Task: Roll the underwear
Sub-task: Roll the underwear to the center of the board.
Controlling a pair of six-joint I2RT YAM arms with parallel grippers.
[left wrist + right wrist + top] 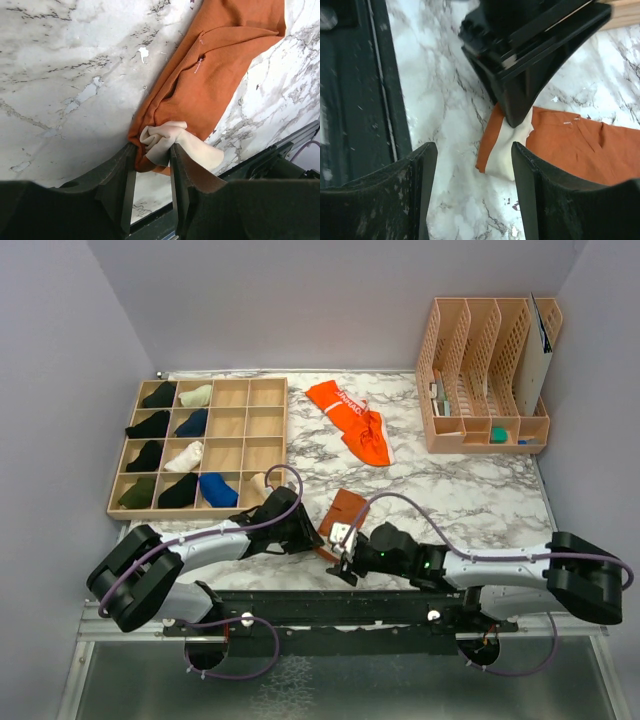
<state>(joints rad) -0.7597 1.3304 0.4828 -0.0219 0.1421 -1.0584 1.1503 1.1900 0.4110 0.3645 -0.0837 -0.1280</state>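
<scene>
With the left gripper (152,157), pinching the cream-lined near end of the brown briefs (215,65), low in the left wrist view. With the right gripper (472,165), spread wide and empty, hovering just beside that end. Looks like the start of the first roll, with the edge gathered but not yet turned over. Next calls for tucking that edge forward, tight and even. Further up the top view, leaves the orange briefs (352,422) unrolled, untouched.
</scene>
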